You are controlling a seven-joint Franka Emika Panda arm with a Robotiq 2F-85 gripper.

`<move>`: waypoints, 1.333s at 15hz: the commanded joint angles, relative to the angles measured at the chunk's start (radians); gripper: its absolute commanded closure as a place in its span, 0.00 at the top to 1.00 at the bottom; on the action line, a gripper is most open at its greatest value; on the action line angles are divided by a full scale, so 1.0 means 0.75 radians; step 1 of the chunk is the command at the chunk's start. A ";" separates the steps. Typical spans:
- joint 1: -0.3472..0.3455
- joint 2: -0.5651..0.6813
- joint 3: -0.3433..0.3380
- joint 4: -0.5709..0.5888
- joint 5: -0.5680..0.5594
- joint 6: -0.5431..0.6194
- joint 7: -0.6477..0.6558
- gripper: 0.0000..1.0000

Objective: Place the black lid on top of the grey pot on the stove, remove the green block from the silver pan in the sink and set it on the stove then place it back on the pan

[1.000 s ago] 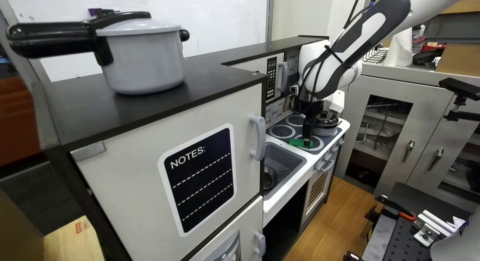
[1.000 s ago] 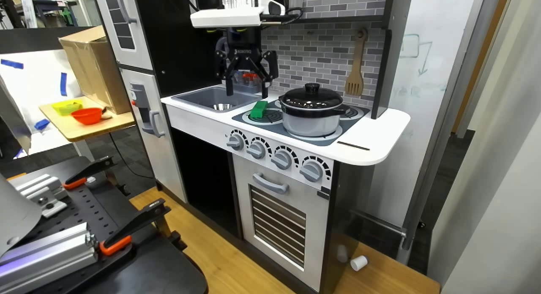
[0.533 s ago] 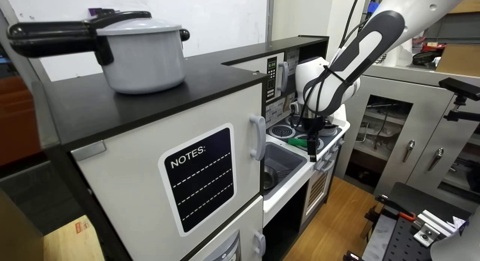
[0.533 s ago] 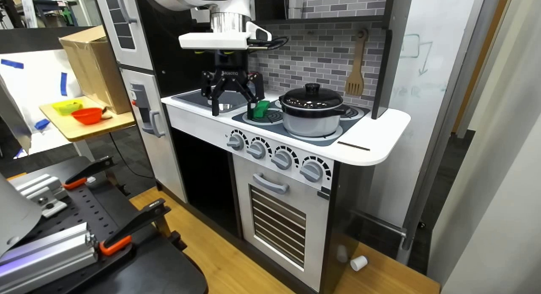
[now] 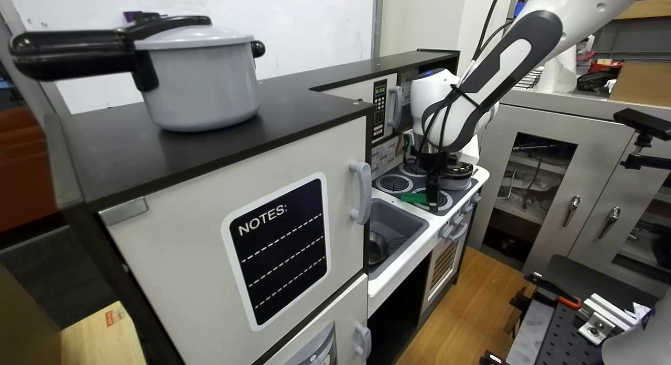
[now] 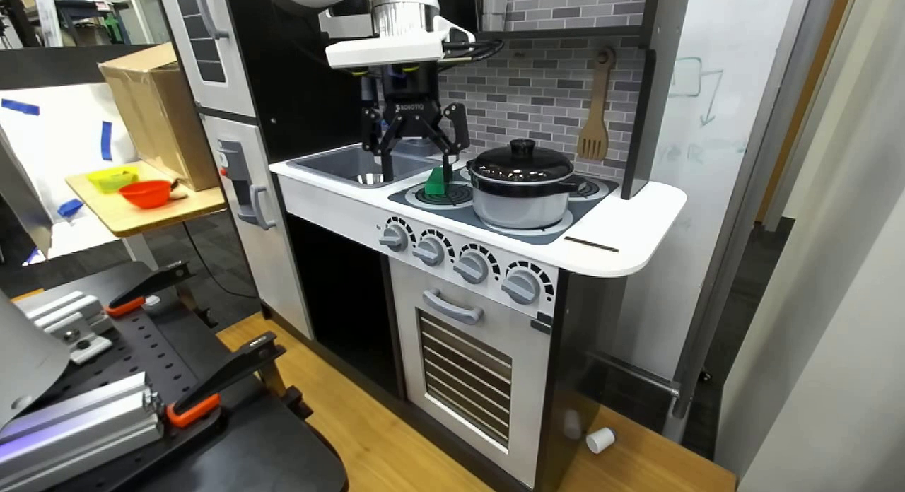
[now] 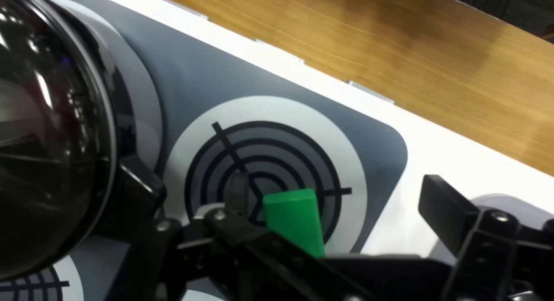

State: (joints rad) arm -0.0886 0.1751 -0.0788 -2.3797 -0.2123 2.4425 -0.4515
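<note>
The gripper (image 6: 417,174) gapes wide; the wrist view has the green block (image 7: 294,219) between its fingers (image 7: 237,193), lengthwise up-frame, nearer the frame-left one.

You have the glossy black lid (image 6: 523,168) seated level on the grey pot (image 6: 522,208), on the stove (image 7: 194,67). Your oblong green block (image 7: 295,216) lies on the front burner (image 7: 259,108) nearest the sink (image 5: 404,218), where the silver pan (image 5: 377,248) sits partly hidden.
</note>
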 commanded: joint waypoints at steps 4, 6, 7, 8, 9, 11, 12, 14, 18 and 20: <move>-0.015 0.023 -0.003 0.019 -0.026 0.009 0.009 1.00; -0.016 0.036 -0.001 0.030 -0.021 0.007 -0.003 1.00; -0.017 0.045 0.000 0.039 -0.020 0.006 -0.008 1.00; -0.019 0.055 0.001 0.052 -0.018 0.005 -0.013 1.00; -0.021 0.067 0.002 0.068 -0.015 0.004 -0.019 1.00; -0.023 0.089 0.003 0.103 -0.017 0.000 -0.030 1.00; -0.025 0.101 0.004 0.120 -0.019 -0.001 -0.036 1.00; -0.030 0.124 0.005 0.151 -0.018 -0.007 -0.050 1.00; -0.047 0.152 0.015 0.180 0.003 -0.026 -0.100 0.60; -0.046 0.146 0.018 0.181 0.024 -0.054 -0.111 0.49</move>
State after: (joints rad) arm -0.0995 0.2660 -0.0807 -2.2775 -0.1934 2.4173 -0.5006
